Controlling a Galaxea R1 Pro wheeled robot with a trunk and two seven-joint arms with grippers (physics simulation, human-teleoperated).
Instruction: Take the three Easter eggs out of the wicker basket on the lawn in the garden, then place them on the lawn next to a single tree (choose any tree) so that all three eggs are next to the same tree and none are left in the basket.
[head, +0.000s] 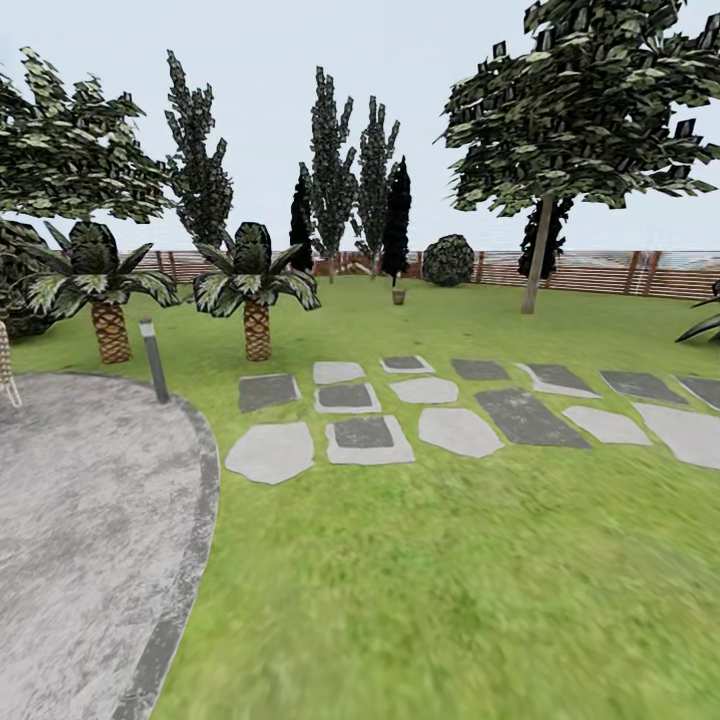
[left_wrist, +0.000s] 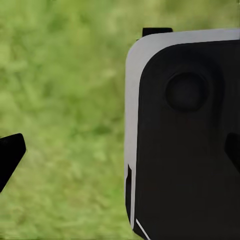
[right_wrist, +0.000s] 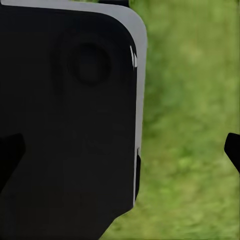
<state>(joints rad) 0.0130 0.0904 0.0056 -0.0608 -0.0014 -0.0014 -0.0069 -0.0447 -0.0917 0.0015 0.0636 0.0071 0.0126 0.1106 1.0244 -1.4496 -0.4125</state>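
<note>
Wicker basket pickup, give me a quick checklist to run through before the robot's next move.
1. wicker basket located: ok, far across the lawn near the fence.
2. Basket within reach: not ok, too distant.
3. Eggs visible in the basket: cannot tell, too small.
4. Route: ok, stepping stones lie flat; lamp post stands off to the left.
5. Candidate tree: ok, right of basket.
6. Grippers open: ok.

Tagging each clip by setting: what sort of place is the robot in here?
A fenced garden, outdoors. Mottled lawn covers most of the ground, crossed by grey stepping stones beside a paved patio. Palms, cypresses and a broad-canopied tree stand before a slatted wooden fence.
</note>
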